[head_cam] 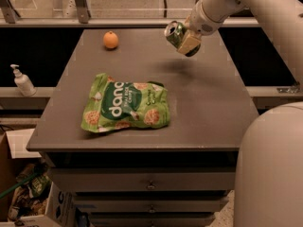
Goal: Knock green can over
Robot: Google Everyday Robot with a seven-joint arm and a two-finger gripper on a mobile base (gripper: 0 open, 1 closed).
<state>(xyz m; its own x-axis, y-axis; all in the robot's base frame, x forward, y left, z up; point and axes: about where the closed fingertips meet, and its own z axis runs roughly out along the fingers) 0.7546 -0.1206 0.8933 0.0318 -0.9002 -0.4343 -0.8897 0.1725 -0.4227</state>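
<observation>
The green can [173, 32] is a small dark-green drink can with a silver top. It is held tilted in the air, its top pointing up and to the left, above the far right part of the table [208, 108]. My gripper [185, 41] comes in from the upper right and is shut on the can's lower body. The can casts a shadow on the table below it.
An orange fruit [111, 39] sits at the table's far left. A large bright-green snack bag [125, 107] lies flat at the front left of the middle. A soap dispenser [22, 81] stands on a ledge to the left. Drawers are below the table's front edge.
</observation>
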